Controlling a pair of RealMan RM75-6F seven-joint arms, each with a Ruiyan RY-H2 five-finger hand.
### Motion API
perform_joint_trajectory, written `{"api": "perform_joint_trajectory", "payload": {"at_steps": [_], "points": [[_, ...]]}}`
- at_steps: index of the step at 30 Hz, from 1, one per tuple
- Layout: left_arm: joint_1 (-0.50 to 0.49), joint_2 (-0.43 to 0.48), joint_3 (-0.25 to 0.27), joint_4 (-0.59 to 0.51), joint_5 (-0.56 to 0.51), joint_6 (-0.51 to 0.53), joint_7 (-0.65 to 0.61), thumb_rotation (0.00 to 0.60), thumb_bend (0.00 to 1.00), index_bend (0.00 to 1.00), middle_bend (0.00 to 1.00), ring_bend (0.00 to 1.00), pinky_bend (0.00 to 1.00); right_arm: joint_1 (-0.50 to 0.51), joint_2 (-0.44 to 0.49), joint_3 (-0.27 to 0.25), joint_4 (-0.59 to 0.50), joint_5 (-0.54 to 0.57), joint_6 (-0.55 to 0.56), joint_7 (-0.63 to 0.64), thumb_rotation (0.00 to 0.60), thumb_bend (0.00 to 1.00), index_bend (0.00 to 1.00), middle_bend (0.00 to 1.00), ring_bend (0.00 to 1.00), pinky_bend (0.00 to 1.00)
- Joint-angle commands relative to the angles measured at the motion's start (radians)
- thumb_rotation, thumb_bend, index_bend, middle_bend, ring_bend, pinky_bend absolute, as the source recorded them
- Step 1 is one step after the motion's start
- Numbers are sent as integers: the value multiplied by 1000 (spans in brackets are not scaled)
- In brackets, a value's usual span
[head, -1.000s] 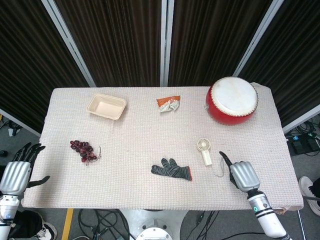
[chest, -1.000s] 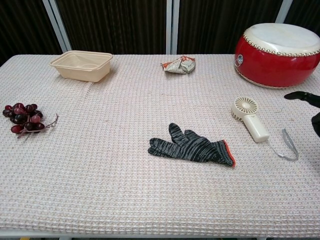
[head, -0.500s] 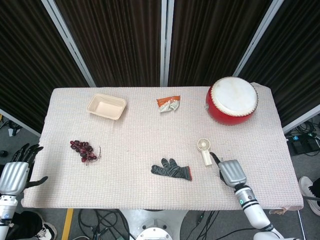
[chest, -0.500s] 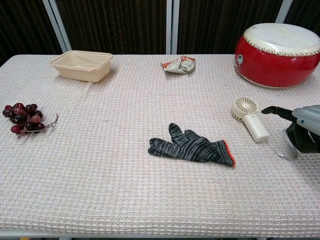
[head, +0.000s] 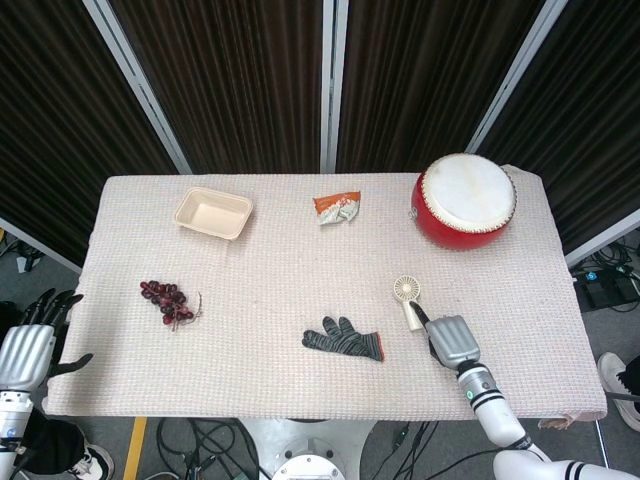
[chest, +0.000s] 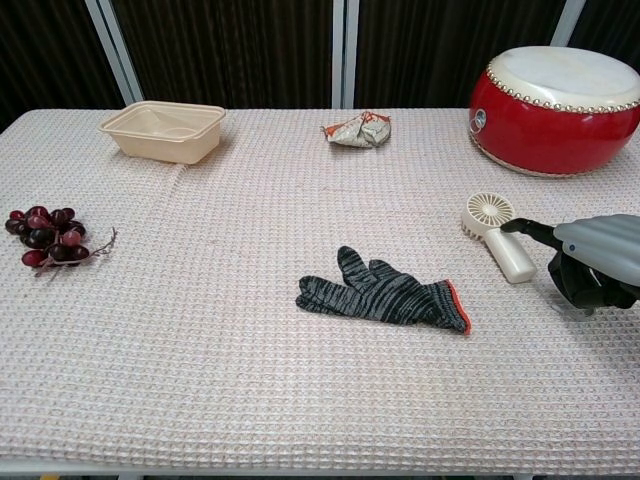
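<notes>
Down at the near right edge of the worktop, the right hand has slid leftward since a second ago, when it sat further out toward the right edge; it now lies just beside the handle end of the small cream handheld fan, with one dark fingertip reaching to the handle. From the chest view its other fingers curl under the grey shell with nothing in them, and the fan's grey strap, plain to see a second ago, is now mostly hidden behind the hand. I cannot tell whether the fingertip truly touches the handle. The fan itself has not moved: it lies flat on the right half of the cloth, round head pointing away from the robot. Off the near left corner, the left hand hangs above the worktop's level with fingers spread, holding nothing, a shade lower than before. A little further in, the striped grey glove lies flat where it was, and the bunch of dark grapes sits on the left. At the far side stand the beige tray, the crumpled snack wrapper and the red drum, all unchanged.
</notes>
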Motion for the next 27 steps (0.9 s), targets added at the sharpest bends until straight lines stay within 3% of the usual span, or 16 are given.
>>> {"api": "perform_joint_trajectory", "payload": {"at_steps": [1,19,27], "points": [[1,-1,1,3,-1,-1,-3,600,0,155,109,8,146,4,-2,-4,-1,8,3,-4,600,1000,0,696,644,616],[0,1,-3,-3,1,0,4,600,0,155,109,8,146,29,9,-21,11,79,-66,108,600,1000,0,696,644,616],[-2,7,-6,-16,4,3,16,600,0,155,109,8,146,17,57,-7,-40,0,9,175,600,1000,0,696,644,616]]}}
